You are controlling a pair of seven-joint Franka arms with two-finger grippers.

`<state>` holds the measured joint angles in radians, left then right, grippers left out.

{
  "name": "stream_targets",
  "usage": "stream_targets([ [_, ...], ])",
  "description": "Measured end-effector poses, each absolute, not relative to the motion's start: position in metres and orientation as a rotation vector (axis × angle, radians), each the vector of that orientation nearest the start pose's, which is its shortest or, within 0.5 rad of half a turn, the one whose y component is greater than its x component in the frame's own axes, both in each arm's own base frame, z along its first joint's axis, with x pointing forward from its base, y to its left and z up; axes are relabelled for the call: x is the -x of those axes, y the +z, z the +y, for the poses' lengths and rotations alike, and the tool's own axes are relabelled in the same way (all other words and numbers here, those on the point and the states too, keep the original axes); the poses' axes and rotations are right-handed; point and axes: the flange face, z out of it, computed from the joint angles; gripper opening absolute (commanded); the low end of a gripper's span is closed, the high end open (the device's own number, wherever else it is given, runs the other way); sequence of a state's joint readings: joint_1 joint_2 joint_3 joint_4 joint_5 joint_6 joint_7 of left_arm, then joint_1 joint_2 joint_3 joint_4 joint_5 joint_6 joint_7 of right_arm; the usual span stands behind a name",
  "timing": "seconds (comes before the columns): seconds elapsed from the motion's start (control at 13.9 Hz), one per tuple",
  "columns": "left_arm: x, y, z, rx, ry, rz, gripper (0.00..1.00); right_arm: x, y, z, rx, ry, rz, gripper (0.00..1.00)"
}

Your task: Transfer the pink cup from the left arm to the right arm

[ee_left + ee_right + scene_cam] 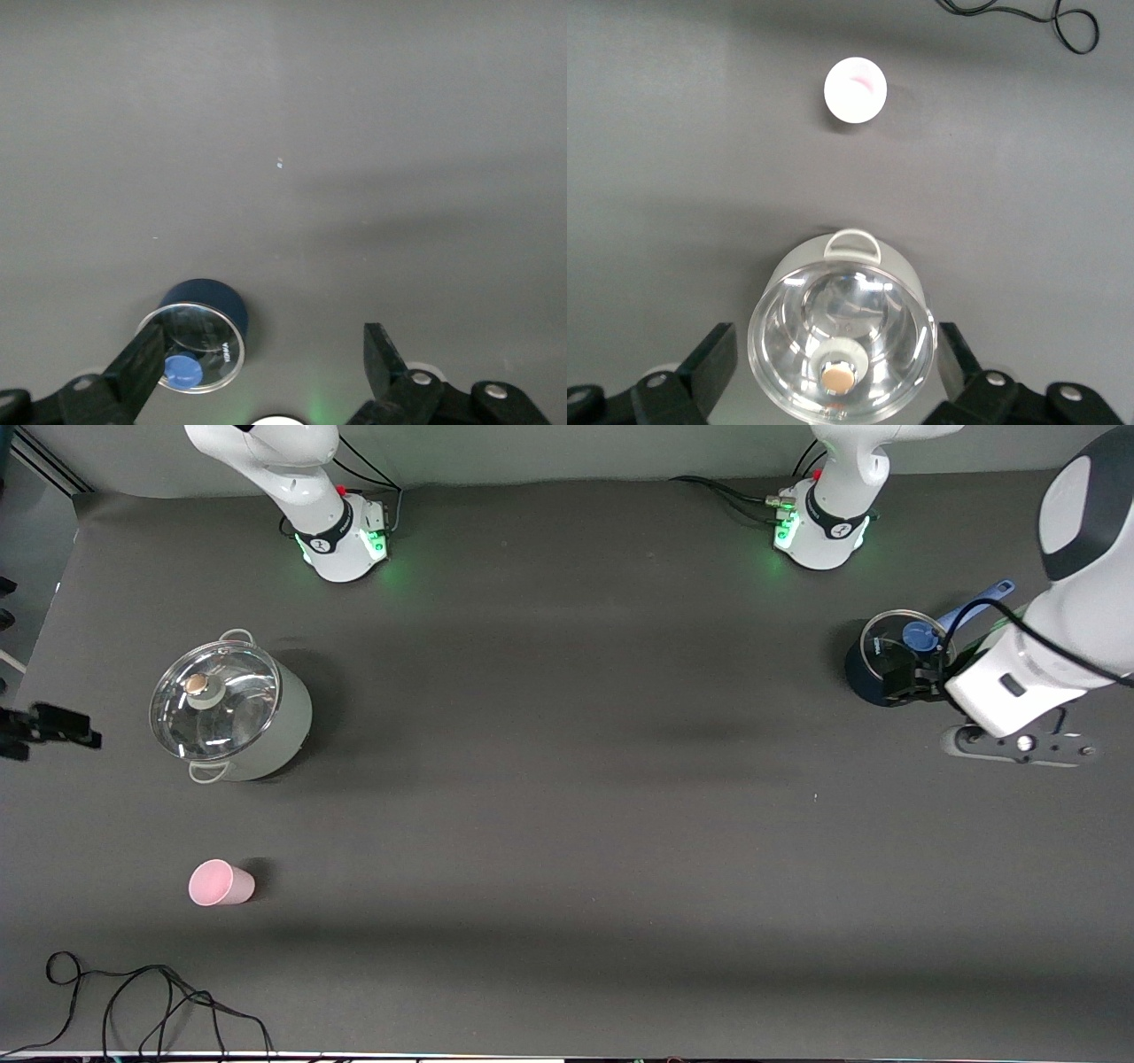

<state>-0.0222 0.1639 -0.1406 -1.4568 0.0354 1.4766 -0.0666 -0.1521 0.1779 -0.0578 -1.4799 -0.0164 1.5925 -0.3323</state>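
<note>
Closest to the camera, a thin black cable lies in loops on the dark grey table, at the right arm's end. I think it is just a stray wire, not part of the job.

A bit farther from the camera than the cable stands the small pale-pink plastic cup. It is alone on the table, with its mouth up as far as I can tell. Nothing touches it.

Farther again sits a big pale grey-green pot with a round glass lid. The right gripper hangs high over this pot. Its two fingers are spread wide and hold nothing. From up there it can look down on both the pot and the cup.

At the left arm's end is a dark blue saucepan with a glass lid and a blue handle. The left gripper hangs over it, well away from the cup, fingers wide apart and empty.

The cup rests at the right arm's end and neither gripper holds it, so my guess is the passing is done and the cup has been put down.
</note>
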Motion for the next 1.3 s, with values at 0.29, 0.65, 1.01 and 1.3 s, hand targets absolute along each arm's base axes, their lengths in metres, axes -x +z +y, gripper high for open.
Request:
stream_targets([
  [0.29, -0.586, 0.583, -0.066, 3.097, 0.113, 0.083, 1.00, -0.574, 0.569, -0.114, 3.139, 0.126, -0.145, 1.00],
  [0.65, -0.567, 0.559, -0.060, 3.110, -0.071, 0.085, 1.00, -0.573, 0.570, -0.047, 3.150, 0.114, -0.086, 1.00],
  [1.01, -0.566, 0.563, -0.040, 3.099, -0.116, 0.235, 1.00, -0.568, 0.581, -0.049, 3.154, 0.083, -0.053, 1.00],
  [1.3, -0.569, 0.556, -0.040, 3.111, -0.096, 0.236, 1.00, -0.564, 0.591, -0.053, 3.156, 0.055, 0.063, 1.00],
])
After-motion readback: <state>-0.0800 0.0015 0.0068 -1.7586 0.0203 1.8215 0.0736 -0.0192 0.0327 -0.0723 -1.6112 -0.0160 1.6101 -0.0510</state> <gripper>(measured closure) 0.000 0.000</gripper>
